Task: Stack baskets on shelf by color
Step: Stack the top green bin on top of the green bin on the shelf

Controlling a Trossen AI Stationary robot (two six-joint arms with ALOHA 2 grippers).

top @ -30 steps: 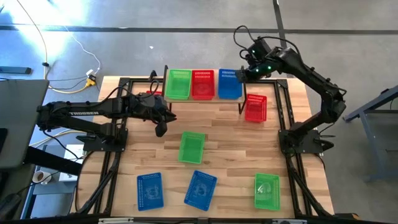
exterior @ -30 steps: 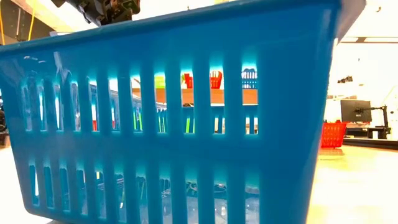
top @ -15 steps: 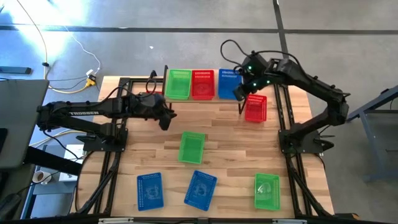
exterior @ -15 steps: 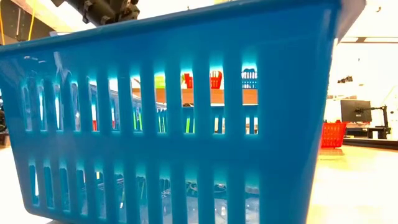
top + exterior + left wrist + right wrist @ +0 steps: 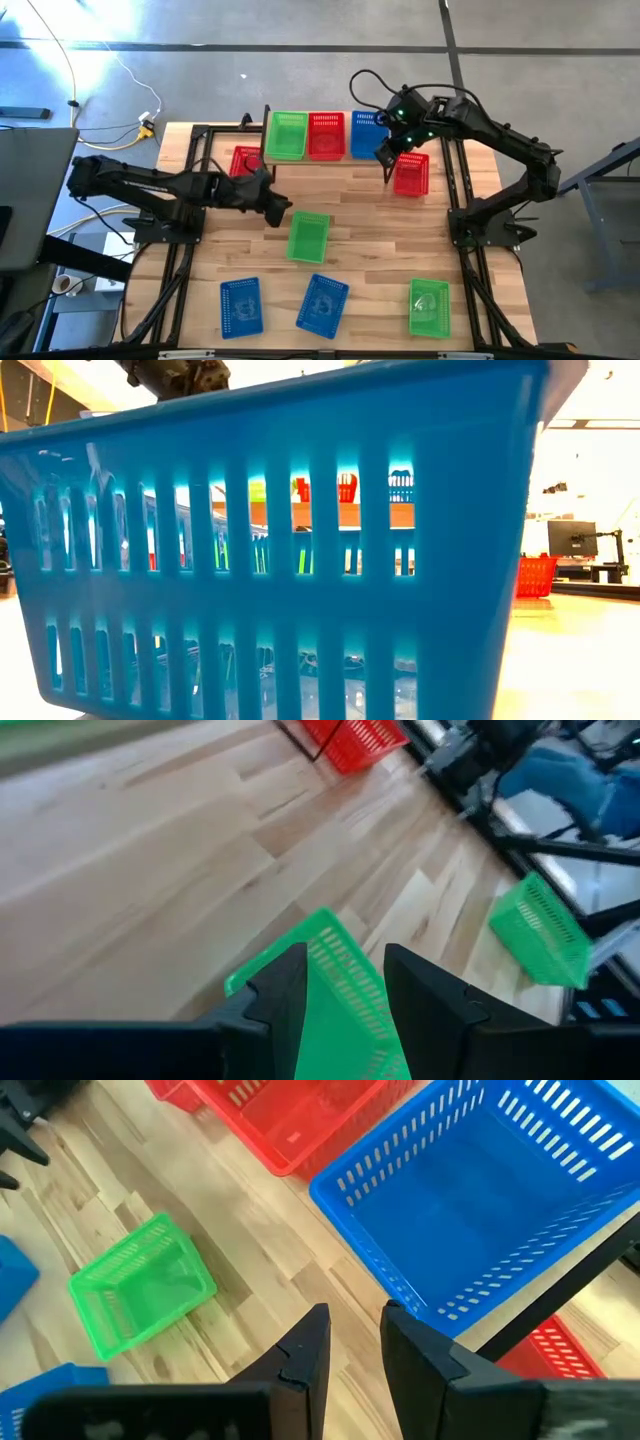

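left gripper open over perforated rectangular green basket

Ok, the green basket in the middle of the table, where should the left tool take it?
Probably the far short rim of the green basket, from above. It sits upright, open, alone on the table, and the left tool hangs open by that end.

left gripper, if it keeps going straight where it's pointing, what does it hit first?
Most likely the green basket mid-table: the left gripper is open, its fingers framing that basket's far right corner. Depth is unclear.
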